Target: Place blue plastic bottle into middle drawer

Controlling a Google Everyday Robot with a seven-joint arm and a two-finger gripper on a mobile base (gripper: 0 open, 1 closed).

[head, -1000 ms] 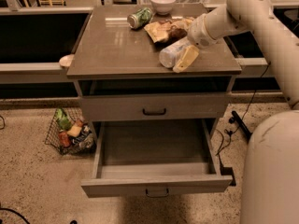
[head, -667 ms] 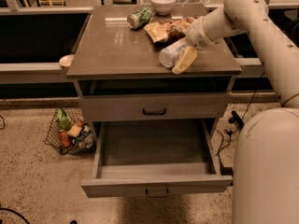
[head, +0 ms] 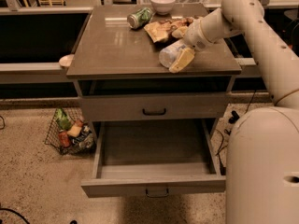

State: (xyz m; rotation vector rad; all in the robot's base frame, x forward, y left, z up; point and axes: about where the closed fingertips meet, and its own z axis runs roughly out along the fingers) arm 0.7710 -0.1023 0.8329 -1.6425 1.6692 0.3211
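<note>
The blue plastic bottle point(head: 167, 56) is pale and translucent. It lies tilted at the right front of the cabinet top point(head: 117, 45). My gripper point(head: 175, 59) reaches in from the right and is closing on the bottle. One yellowish finger point(head: 183, 59) shows on the bottle's near side; the other is on its far side. The middle drawer point(head: 154, 185) is pulled wide open below, and its inside is bare. It lies below and in front of the gripper.
A crinkly chip bag point(head: 161, 29), a green-and-silver can point(head: 140, 17) and a white bowl point(head: 162, 3) sit at the back of the top. The upper drawer front point(head: 154, 107) with a black handle is shut. A wire basket point(head: 70, 130) stands on the floor at left. My base point(head: 264, 171) fills the right.
</note>
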